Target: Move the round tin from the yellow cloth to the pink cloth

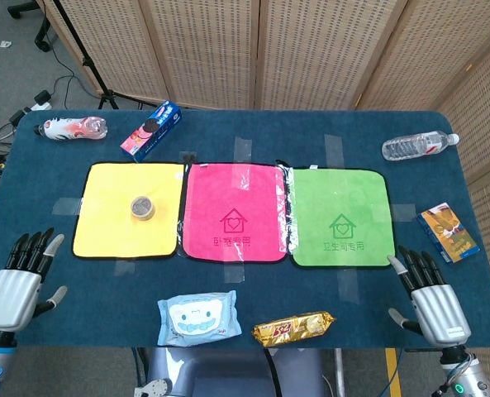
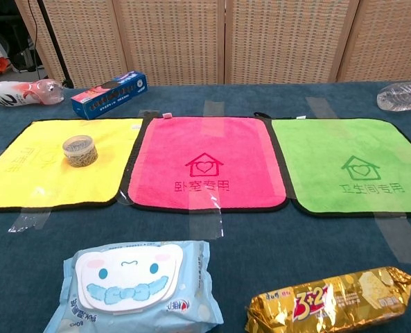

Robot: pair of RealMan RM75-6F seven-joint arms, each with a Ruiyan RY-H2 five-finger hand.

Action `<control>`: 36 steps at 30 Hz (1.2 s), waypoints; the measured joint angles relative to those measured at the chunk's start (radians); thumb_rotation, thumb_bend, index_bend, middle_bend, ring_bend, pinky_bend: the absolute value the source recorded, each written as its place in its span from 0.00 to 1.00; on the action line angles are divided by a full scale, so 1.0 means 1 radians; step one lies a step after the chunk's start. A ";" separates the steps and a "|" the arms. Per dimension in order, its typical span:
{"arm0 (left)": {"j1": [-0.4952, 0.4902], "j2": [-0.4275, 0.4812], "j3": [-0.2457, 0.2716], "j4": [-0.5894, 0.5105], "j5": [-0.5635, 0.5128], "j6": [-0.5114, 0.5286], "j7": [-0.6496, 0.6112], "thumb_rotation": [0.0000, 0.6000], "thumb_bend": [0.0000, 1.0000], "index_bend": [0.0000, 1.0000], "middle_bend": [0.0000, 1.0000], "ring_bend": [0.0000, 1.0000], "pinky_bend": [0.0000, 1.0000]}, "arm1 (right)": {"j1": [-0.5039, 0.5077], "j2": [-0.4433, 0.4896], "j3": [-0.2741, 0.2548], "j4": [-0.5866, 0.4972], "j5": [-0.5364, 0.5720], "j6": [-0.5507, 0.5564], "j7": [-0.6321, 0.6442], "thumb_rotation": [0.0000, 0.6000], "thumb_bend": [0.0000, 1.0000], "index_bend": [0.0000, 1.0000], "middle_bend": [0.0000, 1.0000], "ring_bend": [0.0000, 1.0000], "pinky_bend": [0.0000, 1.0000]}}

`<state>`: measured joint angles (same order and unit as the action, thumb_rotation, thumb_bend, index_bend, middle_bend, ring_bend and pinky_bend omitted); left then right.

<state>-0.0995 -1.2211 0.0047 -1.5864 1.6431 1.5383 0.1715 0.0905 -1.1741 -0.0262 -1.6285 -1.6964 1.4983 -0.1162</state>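
Observation:
The round tin (image 1: pixel 142 208) (image 2: pixel 80 150) sits upright on the yellow cloth (image 1: pixel 104 227) (image 2: pixel 32 177), right of its middle. The pink cloth (image 1: pixel 232 212) (image 2: pixel 202 163) lies beside it, with nothing on it. My left hand (image 1: pixel 20 281) hovers at the table's near left corner, fingers spread, holding nothing, well short of the tin. My right hand (image 1: pixel 430 298) hangs at the near right corner, likewise open. The chest view shows neither hand.
A green cloth (image 1: pixel 340 217) lies right of the pink one. A wipes pack (image 1: pixel 198 318) and a gold snack bar (image 1: pixel 294 327) lie near the front edge. A blue cookie box (image 1: pixel 151 129) and bottle (image 1: pixel 71 127) sit far left, a water bottle (image 1: pixel 418 145) far right, a small box (image 1: pixel 448 233) at right.

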 measured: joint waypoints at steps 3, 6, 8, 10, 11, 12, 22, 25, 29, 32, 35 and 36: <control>0.001 0.002 0.006 -0.005 -0.001 -0.007 0.004 1.00 0.22 0.00 0.00 0.00 0.00 | -0.001 0.002 -0.003 -0.001 -0.003 0.001 -0.002 1.00 0.21 0.06 0.00 0.00 0.03; 0.001 0.006 0.010 -0.022 -0.003 -0.015 0.008 1.00 0.22 0.00 0.00 0.00 0.00 | -0.003 0.006 -0.003 -0.005 -0.006 0.008 -0.002 1.00 0.21 0.06 0.00 0.00 0.03; 0.000 0.009 0.013 -0.031 -0.003 -0.021 0.005 1.00 0.22 0.00 0.00 0.00 0.00 | -0.006 0.008 -0.002 -0.007 -0.006 0.014 0.001 1.00 0.21 0.06 0.00 0.00 0.03; -0.001 0.011 0.014 -0.035 -0.007 -0.028 0.004 1.00 0.22 0.00 0.00 0.00 0.00 | -0.007 0.010 -0.003 -0.007 -0.006 0.014 0.003 1.00 0.21 0.06 0.00 0.00 0.03; -0.002 0.012 0.014 -0.036 -0.011 -0.031 0.004 1.00 0.22 0.00 0.00 0.00 0.01 | -0.007 0.010 -0.003 -0.007 -0.005 0.014 0.003 1.00 0.21 0.06 0.00 0.00 0.03; -0.002 0.012 0.014 -0.037 -0.013 -0.033 0.004 1.00 0.22 0.00 0.00 0.00 0.01 | -0.007 0.010 -0.003 -0.007 -0.005 0.012 0.003 1.00 0.21 0.06 0.00 0.00 0.03; -0.016 0.046 0.029 -0.095 -0.024 -0.081 -0.124 1.00 0.22 0.00 0.00 0.00 0.00 | -0.003 0.006 -0.001 -0.002 0.002 0.001 -0.001 1.00 0.21 0.06 0.00 0.00 0.03; -0.028 0.067 0.033 -0.121 -0.043 -0.120 -0.196 1.00 0.22 0.00 0.00 0.00 0.01 | -0.003 0.005 -0.002 -0.003 0.001 0.000 -0.003 1.00 0.21 0.06 0.00 0.00 0.03; -0.060 0.105 0.026 -0.177 -0.119 -0.219 -0.316 1.00 0.22 0.00 0.00 0.00 0.00 | -0.003 0.005 -0.003 -0.003 -0.002 0.003 -0.003 1.00 0.21 0.06 0.00 0.00 0.03; -0.097 0.142 0.004 -0.219 -0.208 -0.320 -0.427 1.00 0.22 0.00 0.00 0.00 0.00 | -0.003 0.006 -0.001 -0.003 0.002 0.002 0.001 1.00 0.21 0.06 0.00 0.00 0.03; -0.144 0.183 -0.026 -0.249 -0.300 -0.432 -0.525 1.00 0.22 0.00 0.00 0.00 0.01 | -0.003 0.006 -0.001 -0.003 0.004 0.001 0.003 1.00 0.21 0.06 0.00 0.00 0.03; -0.159 0.194 -0.037 -0.255 -0.325 -0.461 -0.551 1.00 0.22 0.00 0.00 0.00 0.00 | -0.003 0.007 0.000 -0.003 0.004 0.001 0.004 1.00 0.21 0.06 0.00 0.00 0.03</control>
<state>-0.2585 -1.0275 -0.0322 -1.8417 1.3185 1.0773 -0.3792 0.0879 -1.1676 -0.0267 -1.6313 -1.6922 1.4990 -0.1123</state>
